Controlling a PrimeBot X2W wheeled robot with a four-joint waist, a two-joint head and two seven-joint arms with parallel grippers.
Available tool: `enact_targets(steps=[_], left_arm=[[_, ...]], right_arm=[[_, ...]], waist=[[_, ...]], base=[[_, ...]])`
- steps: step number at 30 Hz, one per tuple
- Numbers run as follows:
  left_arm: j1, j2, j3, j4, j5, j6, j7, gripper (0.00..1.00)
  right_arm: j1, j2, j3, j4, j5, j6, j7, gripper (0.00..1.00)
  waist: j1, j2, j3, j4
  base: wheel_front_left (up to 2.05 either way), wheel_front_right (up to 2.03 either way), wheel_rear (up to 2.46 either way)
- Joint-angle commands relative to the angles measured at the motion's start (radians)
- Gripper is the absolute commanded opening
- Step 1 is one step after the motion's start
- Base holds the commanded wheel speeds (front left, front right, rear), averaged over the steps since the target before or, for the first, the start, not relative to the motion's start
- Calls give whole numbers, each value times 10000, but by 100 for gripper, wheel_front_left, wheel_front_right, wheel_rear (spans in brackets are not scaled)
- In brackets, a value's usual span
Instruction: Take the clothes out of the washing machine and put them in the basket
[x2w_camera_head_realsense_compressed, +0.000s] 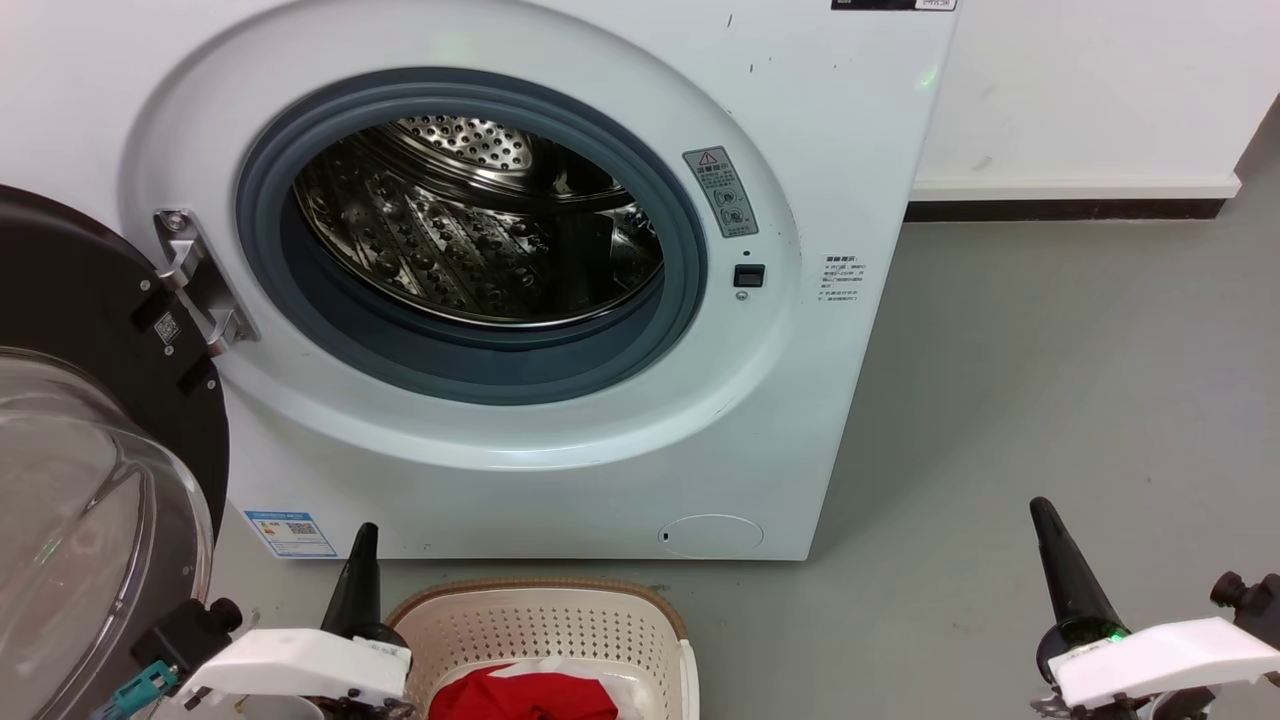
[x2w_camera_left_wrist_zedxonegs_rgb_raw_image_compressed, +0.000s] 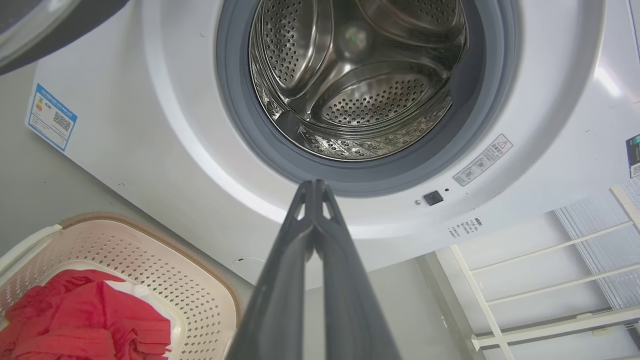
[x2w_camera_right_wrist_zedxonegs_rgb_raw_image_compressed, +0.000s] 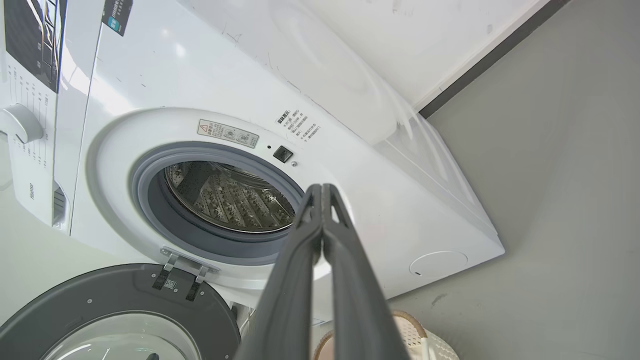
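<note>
At the far left of the head view, the black-framed glass door (x2w_camera_head_realsense_compressed: 90, 300) is hanging wide open on its hinge, swung out toward the robot. Just right of it and low in the view, the left tool (x2w_camera_head_realsense_compressed: 365, 536) is pointing up toward the washing machine (x2w_camera_head_realsense_compressed: 820, 150). Its two dark fingers are lying narrow and pressed together, gripping nothing. In the left wrist view their tips are meeting in front of the grey rubber rim.

The machine is standing on the grey floor (x2w_camera_head_realsense_compressed: 1050, 380), and its porthole is opening onto the perforated steel drum (x2w_camera_head_realsense_compressed: 470, 240), which is gleaming inside the seal. A grey warning sticker (x2w_camera_head_realsense_compressed: 720, 190) is sitting just right of the porthole.

In front of the machine, near it but not touching, the basket (x2w_camera_head_realsense_compressed: 540, 625) is resting on the floor between the two tools, right beside the left one. The red clothes (x2w_camera_head_realsense_compressed: 525, 695) are lying inside it with a strip of white showing at one edge. The left wrist view is showing them bunched against the perforated wall.

At the far right, the right tool (x2w_camera_head_realsense_compressed: 1043, 512) is hovering over the floor, well apart from the basket. Its fingers are likewise narrow, with the tips touching and nothing held between them.
</note>
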Motion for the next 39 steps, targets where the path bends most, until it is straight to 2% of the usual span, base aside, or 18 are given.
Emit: enact_targets(steps=[1,39], left_arm=[[-266,12,81,-63,-319,-65,63,0],[-709,-82,603,231,-4179,-411,1014,0]], right_arm=[[-262,-70,-37,-8,335,0,25,0],[-1024,-55,-364,935,4305,-1,480,0]], waist=[[-1,0,2,-3],[-1,0,58,-99]], base=[[0,0,0],[0,0,0]])
